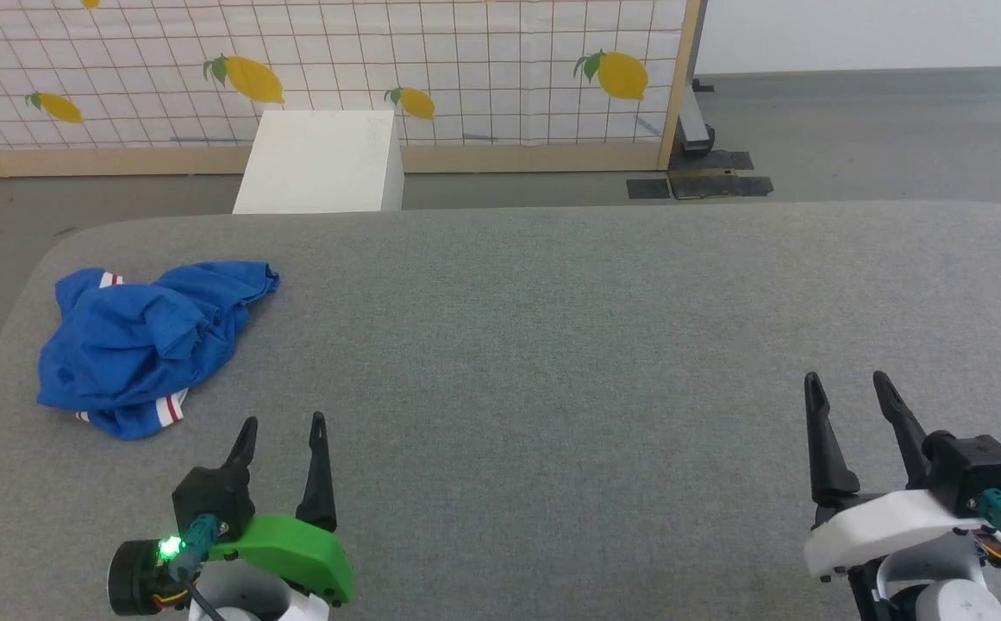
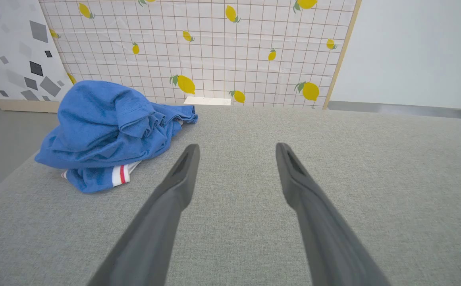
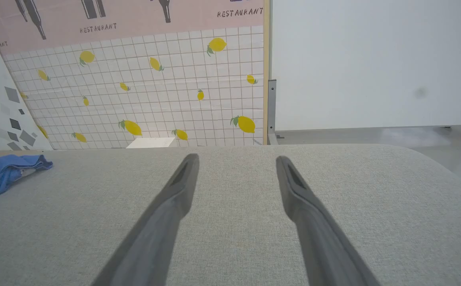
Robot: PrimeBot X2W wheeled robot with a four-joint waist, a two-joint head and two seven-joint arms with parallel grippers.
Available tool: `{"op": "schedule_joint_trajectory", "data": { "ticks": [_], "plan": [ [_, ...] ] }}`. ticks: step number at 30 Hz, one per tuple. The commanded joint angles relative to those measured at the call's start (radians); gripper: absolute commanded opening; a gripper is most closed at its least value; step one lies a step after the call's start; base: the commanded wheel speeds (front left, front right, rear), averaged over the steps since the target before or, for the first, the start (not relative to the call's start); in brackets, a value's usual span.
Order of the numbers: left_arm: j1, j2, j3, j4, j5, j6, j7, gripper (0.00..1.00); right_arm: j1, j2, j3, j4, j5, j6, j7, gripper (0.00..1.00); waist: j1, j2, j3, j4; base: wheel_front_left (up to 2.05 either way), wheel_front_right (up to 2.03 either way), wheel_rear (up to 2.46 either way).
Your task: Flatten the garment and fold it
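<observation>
Grey surface [image 1: 552, 345] is carrying the garment [image 1: 142, 345], bunched at far left, lying just ahead-left of the left gripper [image 1: 280, 431]; right gripper [image 1: 849, 388] is waiting well apart, both spread wide and empty.

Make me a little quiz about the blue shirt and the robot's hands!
1. Fill the gap: the left gripper and the right gripper both stand ____ (open or shut).
2. True or false: the shirt is spread flat on the table.
3. Pick one. The shirt lies nearest to: A. the left gripper; B. the right gripper; C. the middle of the table.

Key: 1. open. 2. False, it lies in a crumpled heap. 3. A.
</observation>
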Motion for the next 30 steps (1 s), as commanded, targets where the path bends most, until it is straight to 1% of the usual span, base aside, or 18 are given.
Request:
{"op": "schedule_joint_trajectory", "data": {
  "ticks": [1, 30],
  "plan": [
    [-0.006, -0.001, 0.001, 0.009, -0.015, 0.005, -0.01, 1.0, 0.015, 0.0, -0.005, 0.008, 0.006, 0.002, -0.012, 1.0, -0.0001, 0.0, -0.001, 0.0, 0.0, 0.0, 0.0],
    [-0.008, -0.002, -0.012, 0.07, -0.059, 0.016, -0.07, 1.0, 0.026, 0.001, -0.033, 0.061, 0.013, 0.004, -0.072, 1.0, -0.0001, 0.0, -0.003, 0.01, 0.0, 0.0, 0.0]
  ]
}}
